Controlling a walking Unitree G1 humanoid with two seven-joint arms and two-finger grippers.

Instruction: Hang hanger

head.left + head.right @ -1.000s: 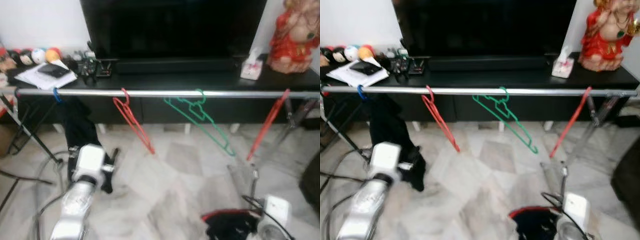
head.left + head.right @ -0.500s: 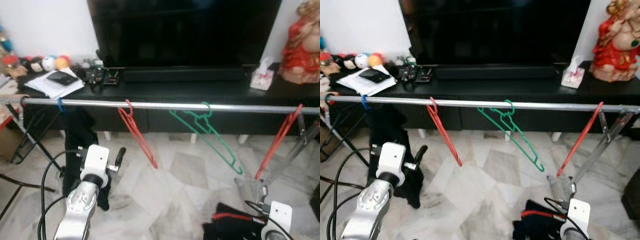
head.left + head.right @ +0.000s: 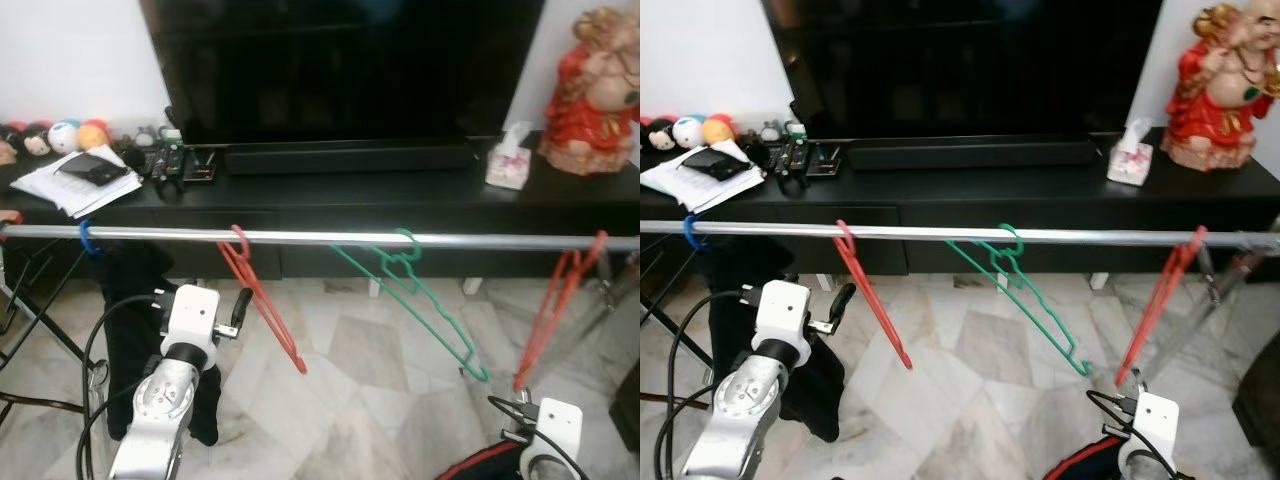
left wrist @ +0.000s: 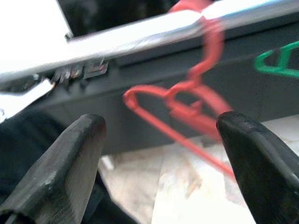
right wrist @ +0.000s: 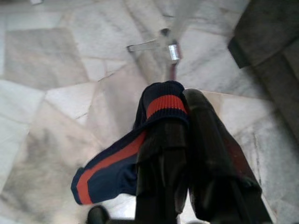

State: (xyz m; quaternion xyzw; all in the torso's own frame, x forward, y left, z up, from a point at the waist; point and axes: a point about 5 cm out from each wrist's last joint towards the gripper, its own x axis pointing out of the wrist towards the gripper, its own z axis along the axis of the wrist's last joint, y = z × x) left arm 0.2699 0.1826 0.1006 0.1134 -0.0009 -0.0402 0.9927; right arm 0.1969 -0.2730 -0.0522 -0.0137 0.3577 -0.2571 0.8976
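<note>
The left gripper (image 4: 159, 158) is held up with its two black fingers (image 4: 60, 172) spread wide and nothing between them. It is just below the silver rail (image 3: 330, 240) and close to a red hanger (image 3: 262, 300), not touching it. Past the fingers there is free room down to the marble floor (image 3: 370, 350); behind the left arm a black garment (image 3: 135, 310) hangs from a blue hook (image 3: 87, 238).

The right gripper (image 5: 187, 140) is low near the floor, its fingers pressed together on a navy garment with red stripes (image 5: 117, 172), which hangs down from them.

The red hanger is hooked on the rail, and its long side slants down toward the robot's right. A green hanger (image 3: 415, 300) hangs near the middle of the rail and slants the same way. Another red hanger (image 3: 555, 310) hangs near the right end, almost edge-on. Between the hangers the rail is bare. Behind it stand a black TV cabinet (image 3: 400, 205) and a television (image 3: 340, 70).
</note>
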